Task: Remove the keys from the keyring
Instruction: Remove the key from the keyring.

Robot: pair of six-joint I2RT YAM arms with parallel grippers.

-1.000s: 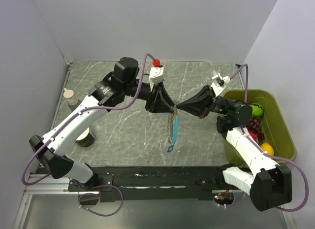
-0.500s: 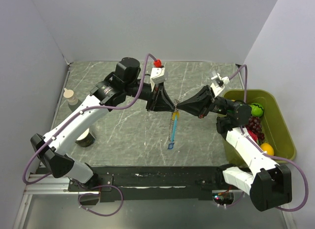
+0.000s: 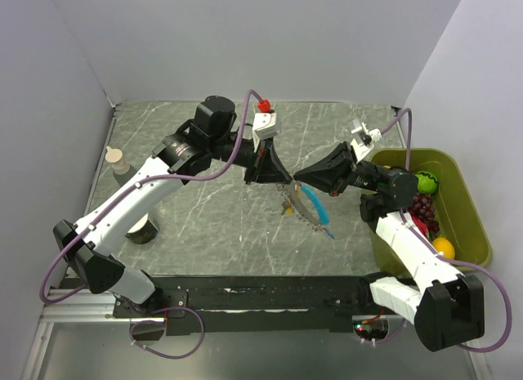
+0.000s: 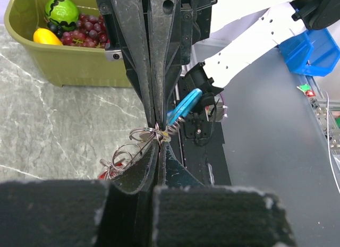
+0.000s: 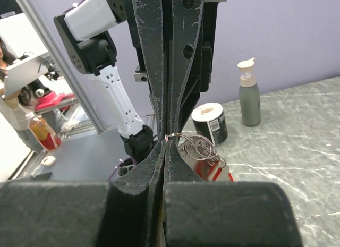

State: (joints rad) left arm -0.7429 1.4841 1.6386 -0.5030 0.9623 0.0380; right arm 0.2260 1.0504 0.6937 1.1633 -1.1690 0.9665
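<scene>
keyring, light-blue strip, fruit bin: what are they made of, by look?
keyring: thin silvery wire loops with bright glints, likely steel.
light-blue strip: opaque, glossy, even colour, probably plastic, though coated metal is possible.
fruit bin: olive, dull smooth moulded wall, looks like plastic.

Both arms are built of white shells and black round joints: the left arm and the right arm. A purple cable runs along each. The left gripper and the right gripper are black tapered wedges, their fingers scuffed with pale scratches, with a screw near the root. A red cap tops the left wrist's white block.
</scene>
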